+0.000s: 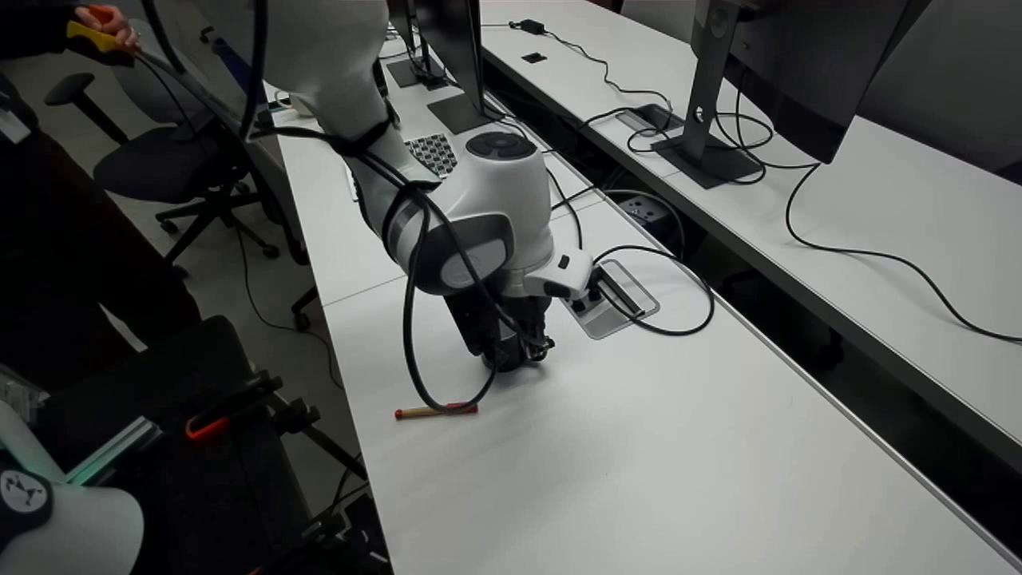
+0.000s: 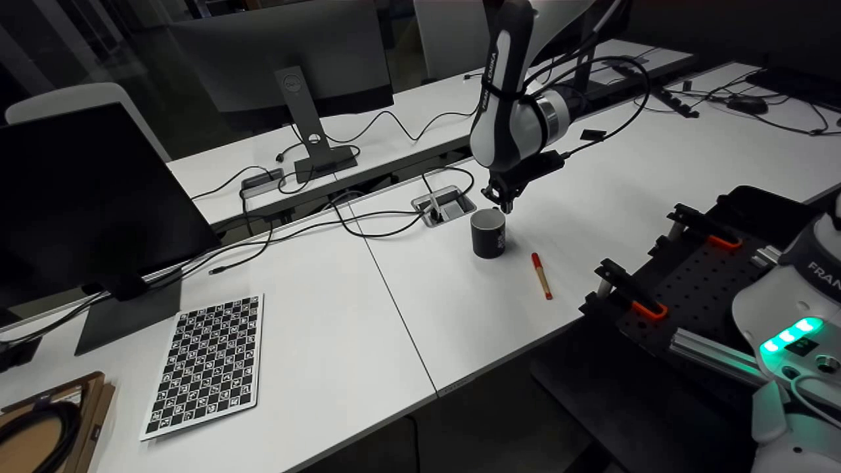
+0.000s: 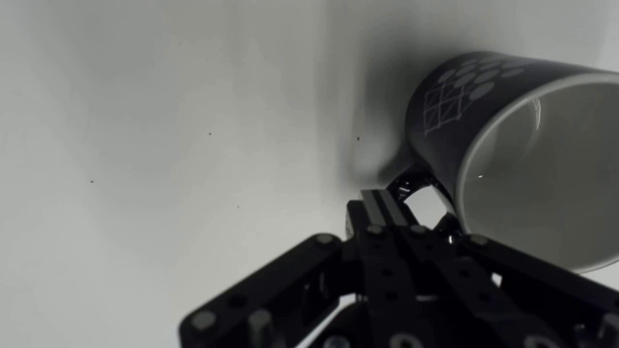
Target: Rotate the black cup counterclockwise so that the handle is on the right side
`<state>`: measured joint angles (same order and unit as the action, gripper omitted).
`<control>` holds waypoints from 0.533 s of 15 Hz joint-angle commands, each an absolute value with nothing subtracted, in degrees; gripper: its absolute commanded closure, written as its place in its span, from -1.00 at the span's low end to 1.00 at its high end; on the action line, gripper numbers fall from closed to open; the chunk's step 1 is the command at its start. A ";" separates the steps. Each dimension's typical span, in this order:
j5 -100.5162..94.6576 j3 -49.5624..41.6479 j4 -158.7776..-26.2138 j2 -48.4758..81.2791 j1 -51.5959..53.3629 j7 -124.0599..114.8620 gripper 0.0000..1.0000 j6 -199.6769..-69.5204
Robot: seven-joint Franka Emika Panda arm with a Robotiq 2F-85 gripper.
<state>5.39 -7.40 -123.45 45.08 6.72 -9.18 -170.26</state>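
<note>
The black cup (image 2: 488, 238) stands upright on the white table, its pale inside visible from above. It fills the right side of the wrist view, with white print on its dark wall (image 3: 445, 111). Its glossy handle (image 3: 408, 182) juts toward the lower left there, partly covered by my gripper (image 3: 380, 193). My fingers are pressed together with nothing visible between them, right at the handle's outer side; whether they touch it I cannot tell. In an exterior view the gripper (image 2: 504, 205) is low beside the cup's rim; elsewhere the arm and gripper hide much of the cup (image 1: 507, 358).
A red-and-tan pen (image 2: 541, 276) lies on the table near the cup, toward the table's edge. Behind the cup is a recessed socket box (image 2: 444, 205) with black cables running from it. A checkered board (image 2: 207, 361) and a monitor (image 2: 98, 203) stand farther along the desk.
</note>
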 commanded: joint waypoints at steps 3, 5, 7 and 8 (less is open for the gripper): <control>5.13 -6.98 -121.77 46.25 6.61 -10.24 1.00 -169.19; 5.09 -6.95 -121.52 46.21 6.71 -10.26 1.00 -169.13; 5.04 -7.00 -121.22 46.17 6.86 -10.30 1.00 -169.12; 5.01 -7.01 -121.08 46.14 6.92 -10.29 1.00 -169.12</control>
<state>5.39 -7.02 -122.74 45.49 6.76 -9.26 -170.26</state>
